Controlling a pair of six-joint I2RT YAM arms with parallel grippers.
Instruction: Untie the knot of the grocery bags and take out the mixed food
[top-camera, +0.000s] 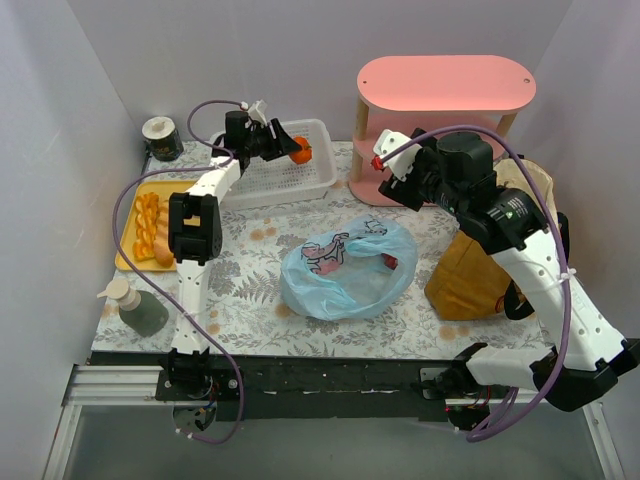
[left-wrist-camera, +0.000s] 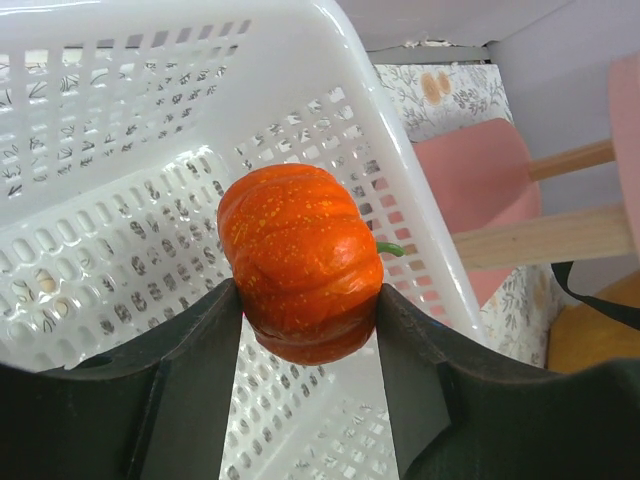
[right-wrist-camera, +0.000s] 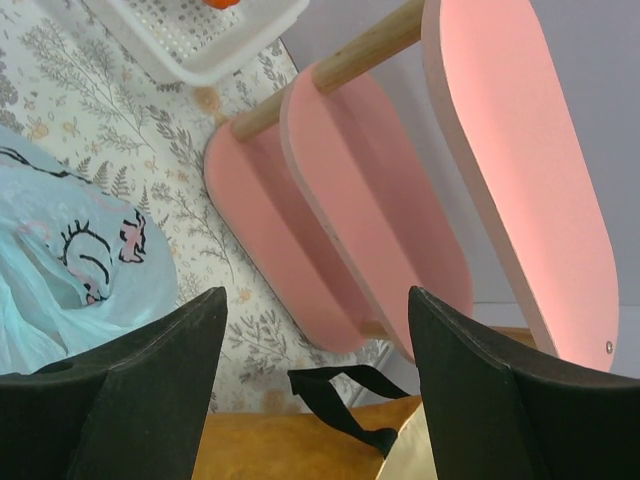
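Here, we see a grey floral-patterned counter (top-camera: 250, 295) boxed in by plain pale lilac walls (top-camera: 300, 50). At its far right stands a pink three-tier shelf on wooden posts (top-camera: 445, 85). At far centre sits a white perforated plastic basket (top-camera: 270, 190). On the left lies a yellow tray (top-camera: 125, 262) carrying orange-tan sliced pastry pieces (top-camera: 150, 225), with a dark cup with a white rim (top-camera: 160, 138) behind it.

The left claw (top-camera: 296, 151) is clenched on a small round orange fruit (left-wrist-camera: 300, 260), ribbed and squat, held over the basket's right half. Its short green stem (left-wrist-camera: 392, 248) points sideways toward the basket's right wall and the pink shelf, so its stem axis lies roughly level, running from one finger (left-wrist-camera: 190, 380) toward the other.

The thin translucent pale blue plastic bag (top-camera: 345, 270) lies slumped at mid-counter, its long axis running from near left to far right. Something red (top-camera: 393, 262) shows through near its right end. The mustard-brown fabric tote (top-camera: 470, 275) stands just right of it, partly behind the right arm (top-camera: 530, 250). The right claw (right-wrist-camera: 315, 340) hangs released beside the shelf's left side, gripping nothing.
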